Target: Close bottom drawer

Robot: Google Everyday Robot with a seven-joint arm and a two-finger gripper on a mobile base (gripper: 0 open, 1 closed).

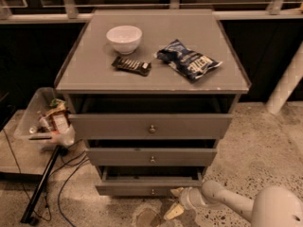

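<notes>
Grey table with three drawers under its top. The bottom drawer sits lowest, near the floor, with its small knob at centre front. Its front panel stands proud of the carcass, and a dark strip of open interior shows above it, under the middle drawer. It is out by a modest amount and not yet shut. The gripper is low, at the near right of that front panel, arm reaching in from the right. Its fingers are spread wide and hold nothing. The upper fingertip is just beside the panel; contact cannot be told. Judged progress: the push is set up or partway, and the remaining travel inward is left to do. On the table top: white bowl, dark snack bar, blue chip bag.
</notes>
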